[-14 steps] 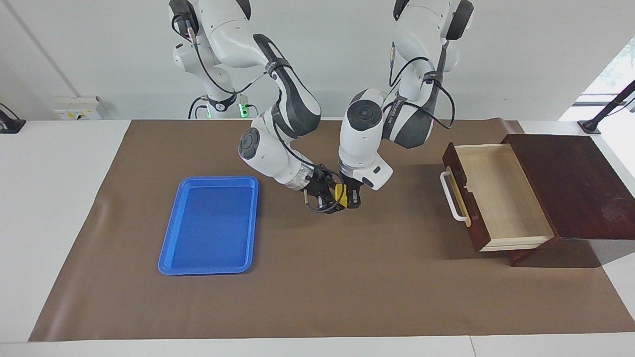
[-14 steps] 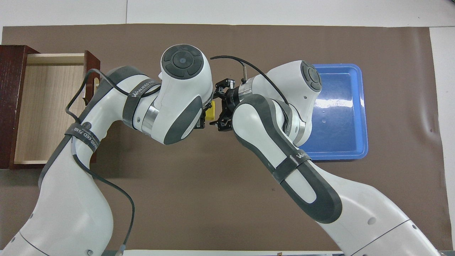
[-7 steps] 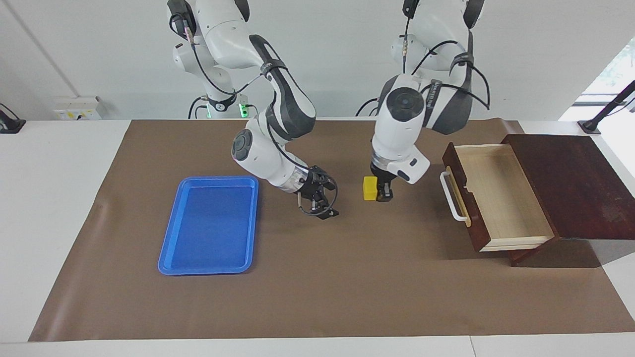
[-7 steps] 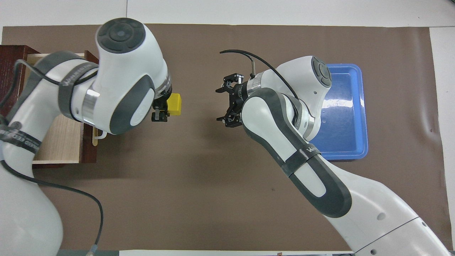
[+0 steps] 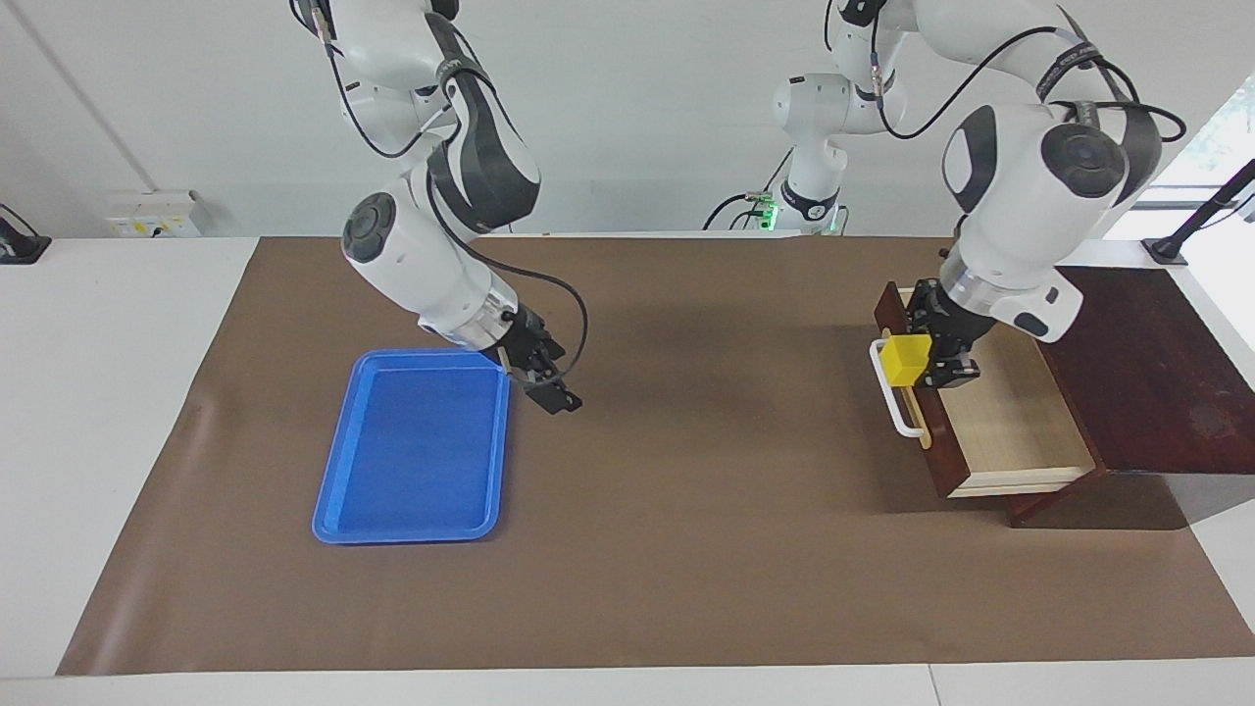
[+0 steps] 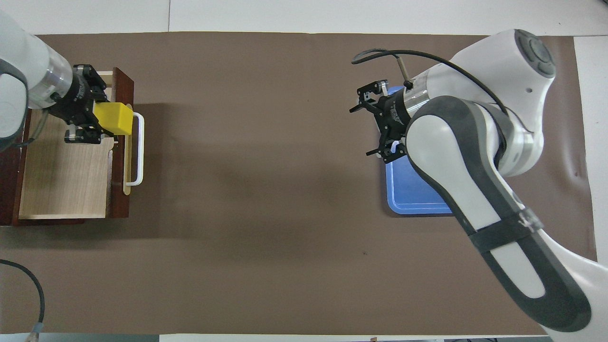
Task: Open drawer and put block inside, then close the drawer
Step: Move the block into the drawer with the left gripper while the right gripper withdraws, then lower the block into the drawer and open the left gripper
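Observation:
The drawer (image 5: pixel 990 392) (image 6: pixel 61 175) stands pulled open from its dark wooden box (image 5: pixel 1147 373) at the left arm's end of the table. Its pale inside is bare. My left gripper (image 5: pixel 927 358) (image 6: pixel 102 119) is shut on the yellow block (image 5: pixel 905 359) (image 6: pixel 113 118) and holds it in the air over the drawer's front panel and white handle (image 5: pixel 894 392) (image 6: pixel 137 147). My right gripper (image 5: pixel 551 390) (image 6: pixel 363 130) is open and holds nothing. It hangs over the mat at the edge of the blue tray.
A blue tray (image 5: pixel 412 451) (image 6: pixel 413 199) lies on the brown mat (image 5: pixel 686 510) toward the right arm's end, partly covered by the right arm in the overhead view. The drawer's box sits at the mat's edge.
The right gripper let go of the block and drew back toward the blue tray. The left gripper carried the block from the table's middle to above the drawer's front.

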